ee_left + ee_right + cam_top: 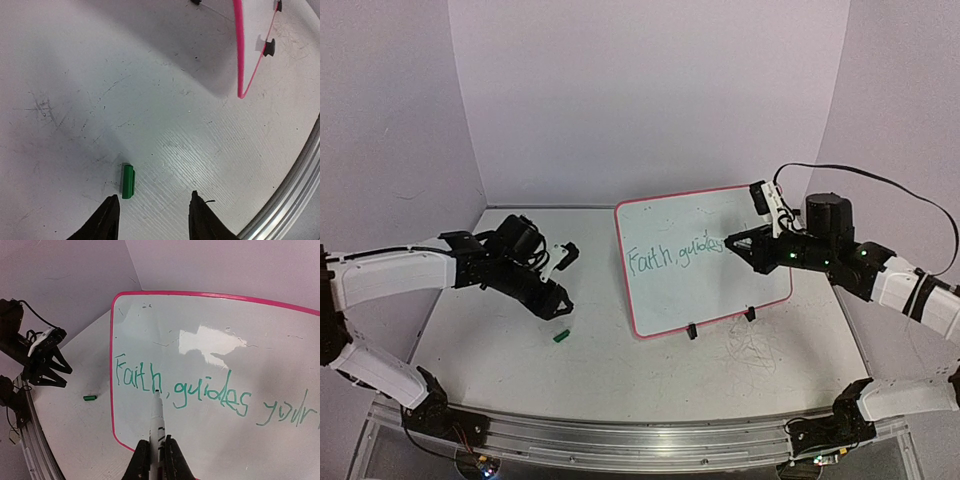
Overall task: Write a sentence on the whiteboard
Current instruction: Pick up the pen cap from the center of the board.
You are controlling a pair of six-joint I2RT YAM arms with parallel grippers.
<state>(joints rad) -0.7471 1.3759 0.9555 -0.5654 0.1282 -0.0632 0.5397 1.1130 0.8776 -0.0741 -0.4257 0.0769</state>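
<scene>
One whiteboard (710,300) stands on the bench (490,330) on two clip feet (691,331), bearing one sentence (672,258); one green cap (560,337) lies left of the whiteboard. From the left wrist, the left fingers (107,220) hang parted and empty near that cap. From the right wrist, the right fingers (141,462) clench one marker (158,415), tip at the "h"; three words stand, and we judge the left gripper next goes down to the cap, the right arm staying put.

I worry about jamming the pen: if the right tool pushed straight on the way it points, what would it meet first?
The whiteboard. The marker clamped in the right tool aims its tip by the "h" of the sentence, seemingly touching the surface; depth is unclear.
</scene>
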